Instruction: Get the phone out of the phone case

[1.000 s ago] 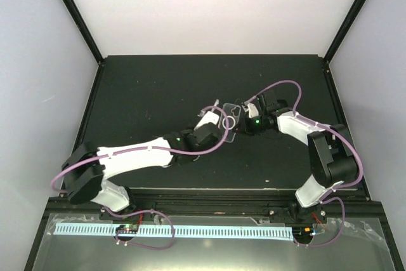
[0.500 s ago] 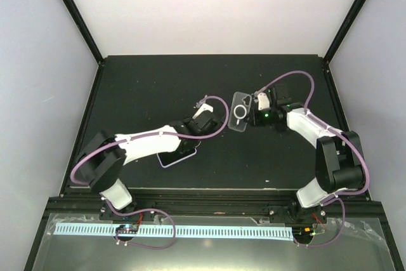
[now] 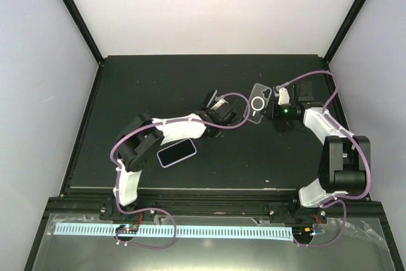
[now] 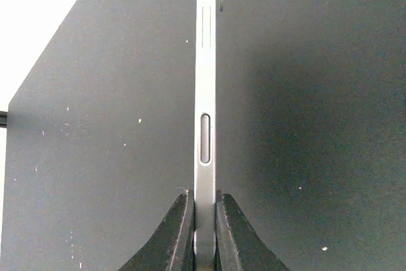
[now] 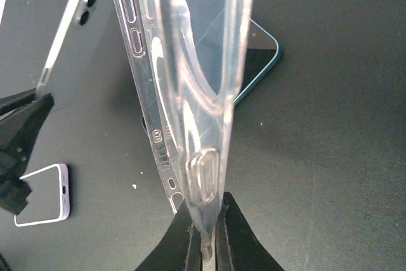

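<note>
My left gripper is shut on the bare grey phone, which it holds on edge above the table; its jaws clamp the lower end. The phone's back and cameras show in the right wrist view. My right gripper is shut on the empty clear phone case, held upright to the right of the phone and apart from it. In the right wrist view the case rises from the closed jaws.
A lavender-edged phone lies flat on the black table under the left arm; it also shows in the right wrist view. A dark phone with a teal edge lies flat behind the case.
Phone and case were together between both grippers; they have come apart. The right gripper carried the case right and away, and the left gripper came down with the phone, uncovering the lavender-edged phone.
</note>
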